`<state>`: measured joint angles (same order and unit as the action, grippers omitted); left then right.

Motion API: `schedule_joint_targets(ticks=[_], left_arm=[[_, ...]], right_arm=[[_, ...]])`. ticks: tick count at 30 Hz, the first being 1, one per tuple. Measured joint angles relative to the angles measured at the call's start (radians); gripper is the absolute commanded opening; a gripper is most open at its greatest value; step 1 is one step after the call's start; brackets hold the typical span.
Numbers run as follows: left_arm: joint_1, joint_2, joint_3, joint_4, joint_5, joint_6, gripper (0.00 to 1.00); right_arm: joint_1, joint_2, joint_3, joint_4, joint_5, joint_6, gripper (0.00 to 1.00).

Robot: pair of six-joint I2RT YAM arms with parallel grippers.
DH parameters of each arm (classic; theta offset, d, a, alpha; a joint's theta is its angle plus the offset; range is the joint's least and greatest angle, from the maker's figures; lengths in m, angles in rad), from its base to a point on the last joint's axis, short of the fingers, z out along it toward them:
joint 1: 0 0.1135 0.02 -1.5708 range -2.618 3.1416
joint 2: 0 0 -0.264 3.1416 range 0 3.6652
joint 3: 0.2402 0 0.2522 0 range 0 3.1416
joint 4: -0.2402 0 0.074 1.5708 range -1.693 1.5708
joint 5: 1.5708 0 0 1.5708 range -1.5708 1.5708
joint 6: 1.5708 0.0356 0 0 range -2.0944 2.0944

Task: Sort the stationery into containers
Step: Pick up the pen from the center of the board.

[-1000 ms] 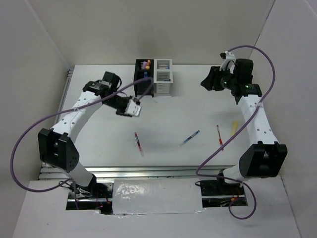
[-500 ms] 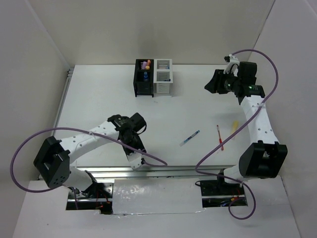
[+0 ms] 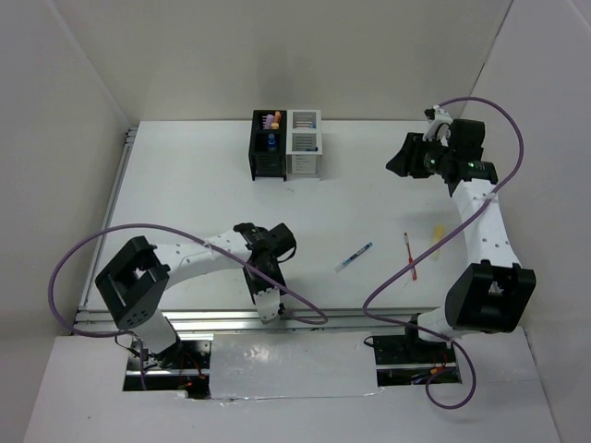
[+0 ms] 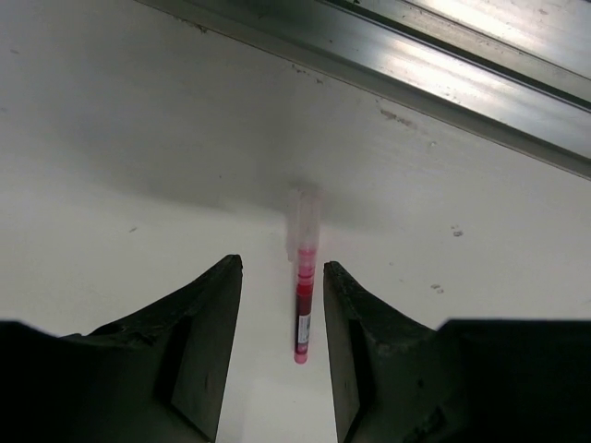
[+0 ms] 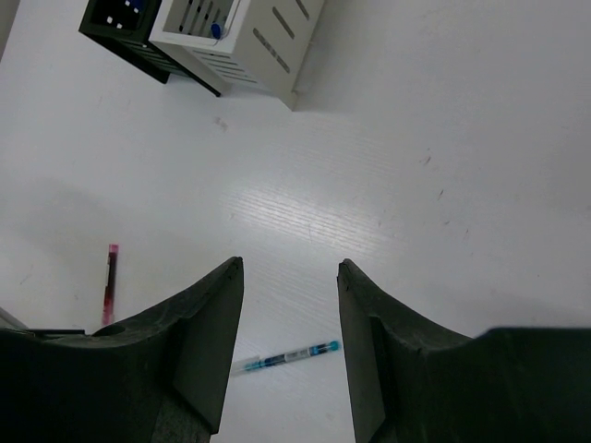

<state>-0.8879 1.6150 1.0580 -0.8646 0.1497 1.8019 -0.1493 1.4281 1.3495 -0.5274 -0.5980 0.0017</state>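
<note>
Near edge: left fingers (image 4: 217, 305) spread, straddling the red pen (image 4: 303, 300) lying flat on the worktop (image 4: 111, 138), set for a pinch, not touching it. Mid-worktop: blue pen (image 3: 355, 257). Far right: right fingers (image 5: 208, 332) spread, empty, parked clear. Far: containers (image 3: 286, 148), part filled.

No writing, brand, number or sign can be read anywhere; any print on the red pen (image 4: 303, 281) is too blurred to tell.
</note>
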Motion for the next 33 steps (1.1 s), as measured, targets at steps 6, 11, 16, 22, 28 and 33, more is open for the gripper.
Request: schedule_joint_targets(ticks=[6,11,16,22,28,33], left_arm=[[-0.004,0.055,0.014,0.011,-0.003,-0.003,0.51],[-0.005,0.071,0.005,0.032,-0.016,-0.003,0.5],[-0.008,0.083,-0.027,0.047,-0.017,-0.011,0.47],[-0.025,0.084,-0.046,0.075,-0.034,-0.062,0.41],[-0.031,0.082,-0.05,0.116,-0.031,-0.132,0.18],[-0.03,0.095,-0.013,0.116,0.037,-0.194,0.01]], right_arm=[[-0.027,0.0,-0.002,-0.001,-0.01,-0.001,0.53],[-0.047,0.0,-0.003,-0.001,-0.019,0.0,0.53],[-0.057,0.0,-0.011,-0.001,-0.027,0.0,0.53],[-0.068,0.0,-0.017,-0.001,-0.039,0.0,0.53],[-0.071,0.0,-0.023,0.001,-0.049,0.0,0.53],[-0.073,0.0,-0.035,0.001,-0.055,0.0,0.52]])
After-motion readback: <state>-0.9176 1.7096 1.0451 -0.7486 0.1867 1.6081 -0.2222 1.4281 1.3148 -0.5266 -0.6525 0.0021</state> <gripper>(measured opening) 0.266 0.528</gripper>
